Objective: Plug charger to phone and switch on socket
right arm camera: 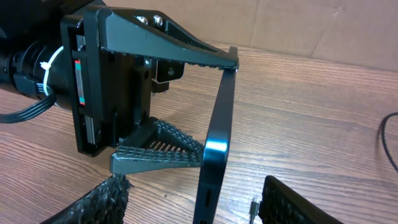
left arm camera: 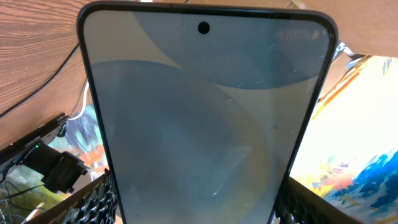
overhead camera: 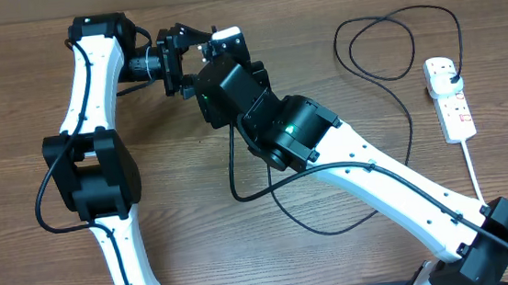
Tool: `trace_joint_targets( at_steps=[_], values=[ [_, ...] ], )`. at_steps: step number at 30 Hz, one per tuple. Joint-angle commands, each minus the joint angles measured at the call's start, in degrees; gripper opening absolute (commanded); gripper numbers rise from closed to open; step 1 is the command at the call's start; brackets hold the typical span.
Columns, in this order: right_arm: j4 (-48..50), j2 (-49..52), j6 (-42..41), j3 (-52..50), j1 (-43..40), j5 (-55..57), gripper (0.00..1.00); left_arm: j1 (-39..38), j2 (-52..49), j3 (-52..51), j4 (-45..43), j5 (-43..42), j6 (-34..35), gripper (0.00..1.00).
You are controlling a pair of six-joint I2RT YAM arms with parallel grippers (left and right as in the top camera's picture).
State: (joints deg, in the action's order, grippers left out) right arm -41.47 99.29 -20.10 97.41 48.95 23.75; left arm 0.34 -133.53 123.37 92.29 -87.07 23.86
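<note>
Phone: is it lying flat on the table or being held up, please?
Held up, on edge: the left gripper clamps the phone between its two fingers, as the right wrist view shows.

Robot-arm lab, wooden table (overhead camera: 17, 274)

The phone (left arm camera: 199, 124) has a pale grey-blue screen with soft curved bands and a dark rim. The socket (overhead camera: 449, 98) is white with red switch markings. The charger (overhead camera: 409, 129) is black, the desk (overhead camera: 10, 90) brown wood-grain.

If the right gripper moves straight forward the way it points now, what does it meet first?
Probably the thin dark-edged smartphone, clamped edge-on in the left gripper, though depth is unclear.
</note>
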Motion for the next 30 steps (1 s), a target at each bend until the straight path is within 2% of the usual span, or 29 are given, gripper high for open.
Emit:
trace_joint_targets(
  at_steps=[1,10,15,19,30],
  values=[
    [0.48,-0.24,-1.4,1.66,-0.09,-0.28,0.67,-0.42,-0.04,1.64,-0.04,-3.5,-0.79,0.56],
    [0.48,-0.2,-1.9,1.66,-1.03,-1.14,0.6,-0.42,-0.04,1.62,-0.07,-3.5,-1.16,0.56],
    [0.61,-0.15,4.11,1.66,-1.03,-1.36,0.57,-0.42,-0.04,1.64,-0.07,-3.5,-1.16,0.56],
    [1.38,-0.02,4.5,1.66,-1.07,-1.38,0.54,-0.42,-0.04,1.62,-0.04,-3.5,-1.14,0.56],
    [3.58,1.79,3.23,1.66,-1.09,-1.31,0.55,-0.42,-0.04,1.62,-0.04,-3.52,-1.14,0.56]
  ],
)
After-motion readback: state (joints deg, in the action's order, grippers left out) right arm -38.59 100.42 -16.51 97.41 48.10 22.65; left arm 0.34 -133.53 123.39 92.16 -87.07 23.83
